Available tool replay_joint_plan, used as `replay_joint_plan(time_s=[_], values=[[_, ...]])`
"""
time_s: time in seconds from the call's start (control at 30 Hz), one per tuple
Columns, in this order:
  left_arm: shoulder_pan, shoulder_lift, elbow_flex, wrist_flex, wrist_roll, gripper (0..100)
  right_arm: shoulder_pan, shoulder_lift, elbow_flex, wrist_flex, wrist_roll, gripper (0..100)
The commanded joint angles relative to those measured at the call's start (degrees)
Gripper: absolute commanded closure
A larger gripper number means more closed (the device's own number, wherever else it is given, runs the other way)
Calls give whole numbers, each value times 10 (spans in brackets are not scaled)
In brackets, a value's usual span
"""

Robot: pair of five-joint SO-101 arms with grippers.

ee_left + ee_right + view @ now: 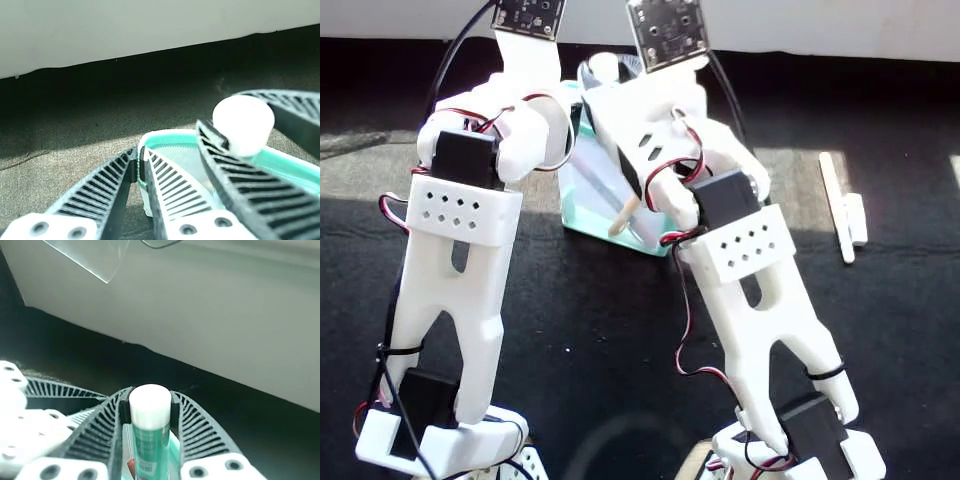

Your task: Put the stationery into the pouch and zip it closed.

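The pouch, teal-edged and clear, sits on the dark table in front of a white wall, and we see a slim tan stick through its side. The left gripper is clamped onto the pouch rim. The right gripper squeezes a white-capped green glue stick, upright over the pouch mouth. A white pen lies well apart on the table.
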State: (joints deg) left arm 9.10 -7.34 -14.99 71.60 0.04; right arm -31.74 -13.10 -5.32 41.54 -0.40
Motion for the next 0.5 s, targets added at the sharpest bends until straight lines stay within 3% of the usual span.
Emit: replay_joint_plan(time_s=[0.0,0.27,0.47], values=[[0,0,0,-1,-5,986,5,-7,26,-5,0,991],[0,0,0,-1,-5,986,5,-8,55,32,0,985],[3,0,0,0,-5,986,5,-8,23,153,-2,836]])
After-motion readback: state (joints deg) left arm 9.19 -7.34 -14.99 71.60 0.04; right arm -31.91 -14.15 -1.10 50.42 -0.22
